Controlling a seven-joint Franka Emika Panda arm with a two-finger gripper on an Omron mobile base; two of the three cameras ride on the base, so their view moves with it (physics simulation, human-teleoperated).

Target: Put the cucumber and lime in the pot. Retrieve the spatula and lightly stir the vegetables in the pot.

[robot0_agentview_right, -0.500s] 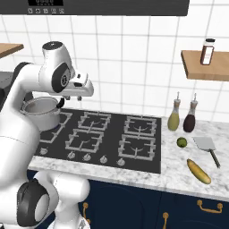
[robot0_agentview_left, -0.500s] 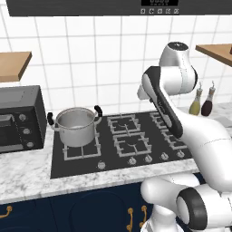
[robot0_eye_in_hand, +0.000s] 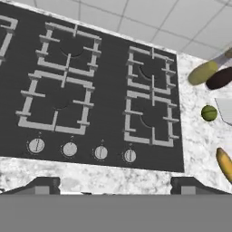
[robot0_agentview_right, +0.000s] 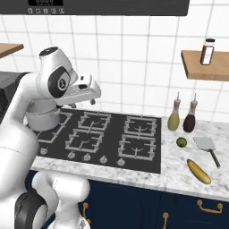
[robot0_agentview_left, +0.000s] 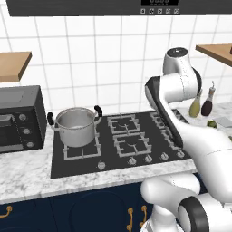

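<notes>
The pot [robot0_agentview_left: 76, 127] stands on the back-left burner of the hob [robot0_agentview_right: 112, 138], near the hob's left edge, upright and uncovered, just beside the toaster oven [robot0_agentview_left: 18, 118] at the counter's left end. Nothing shows inside it from the left base view.

The cucumber [robot0_agentview_right: 198, 171] lies on the marble counter [robot0_agentview_right: 188, 179] to the right of the hob, close to the counter's front edge, angled across it. The lime [robot0_agentview_right: 181, 142] sits further back on the same stretch — between the cucumber and the two bottles [robot0_agentview_right: 174, 117] by the wall — apart from both. The spatula [robot0_agentview_right: 208, 147] lies just right of the lime, blade toward the wall, handle pointing to the front edge.

The gripper [robot0_eye_in_hand: 115, 183] hangs above the hob, well clear of the pot and of the vegetables; its fingertips [robot0_eye_in_hand: 43, 185] stand wide apart with nothing between them. In the hand view the four right-hand burners and the knob row [robot0_eye_in_hand: 84, 150] lie below it, with the lime [robot0_eye_in_hand: 209, 113] and the cucumber [robot0_eye_in_hand: 225, 164] off at the counter's right side.
</notes>
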